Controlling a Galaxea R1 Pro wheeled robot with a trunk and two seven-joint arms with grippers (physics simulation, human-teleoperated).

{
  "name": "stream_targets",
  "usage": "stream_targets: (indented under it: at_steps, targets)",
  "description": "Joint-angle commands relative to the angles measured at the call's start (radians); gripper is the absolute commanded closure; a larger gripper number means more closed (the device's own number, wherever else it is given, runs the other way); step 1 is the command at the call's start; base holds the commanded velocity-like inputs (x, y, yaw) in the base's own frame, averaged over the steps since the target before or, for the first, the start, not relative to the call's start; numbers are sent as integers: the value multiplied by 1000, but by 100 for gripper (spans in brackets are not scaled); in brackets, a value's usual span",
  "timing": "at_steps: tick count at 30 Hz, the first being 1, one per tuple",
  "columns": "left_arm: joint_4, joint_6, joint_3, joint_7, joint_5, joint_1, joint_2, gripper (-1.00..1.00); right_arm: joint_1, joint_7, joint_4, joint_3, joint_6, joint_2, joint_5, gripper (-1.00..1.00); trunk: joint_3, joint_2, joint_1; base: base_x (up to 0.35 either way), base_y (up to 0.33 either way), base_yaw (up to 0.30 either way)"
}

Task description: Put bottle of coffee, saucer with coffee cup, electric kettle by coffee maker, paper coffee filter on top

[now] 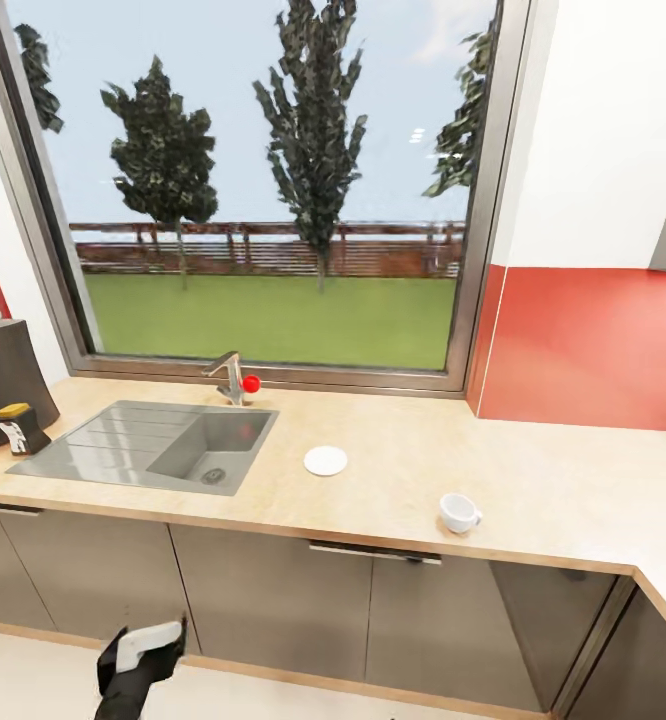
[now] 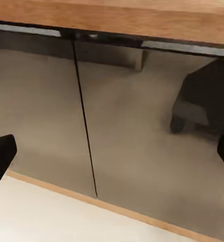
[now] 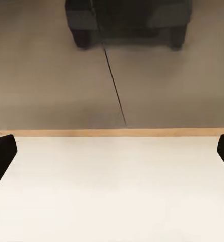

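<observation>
One saucer (image 1: 325,461), one coffee cup (image 1: 459,513)

Countertop (image 1: 533,470): light wood-grain, running left to right under the window, turning toward the near side at the far right.

Saucer (image 1: 325,460): small, white, round, lying flat on the countertop, just right of the sink basin, roughly mid-depth. Nothing on it.

Coffee cup (image 1: 459,512): white, standing upright with its open mouth up, handle pointing right. Sits near the countertop's front edge, right of and nearer than the saucer, well apart from it.

Coffee maker (image 1: 5,385): dark, bulky body at the far left of the countertop, left of the sink's drainboard, partly cut by the picture edge. A small dark part with a yellow top stands at its near right corner.
</observation>
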Motion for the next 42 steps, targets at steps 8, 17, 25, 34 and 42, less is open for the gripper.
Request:
stream_targets:
  at_steps: [8, 17, 25, 34, 42]
  targets:
    - [-203, 2, 1, 7, 18, 3, -7, -100, 0, -4, -215, 154, -4, 33, -10, -100, -1, -1, 0, 0, 0, 0]
    - [-373, 14, 0, 7, 18, -10, -1, -100, 0, -8, -464, 280, -1, 33, -14, -100, -1, -1, 0, 0, 0, 0]
    - [-438, 229, 1, 1, 17, -168, 7, -100, -46, -87, -726, 292, 108, 33, -20, -100, -1, -1, 0, 0, 0, 0]
    - [-436, 693, 0, -87, 18, -486, 6, -100, -491, -332, -743, 290, 385, 33, -300, -100, -1, -1, 0, 0, 0, 0]
    - [-356, 1099, 2, -179, 24, -720, 3, -100, -750, -418, -619, 270, 615, 33, -434, -100, -1, -1, 0, 0, 0, 0]
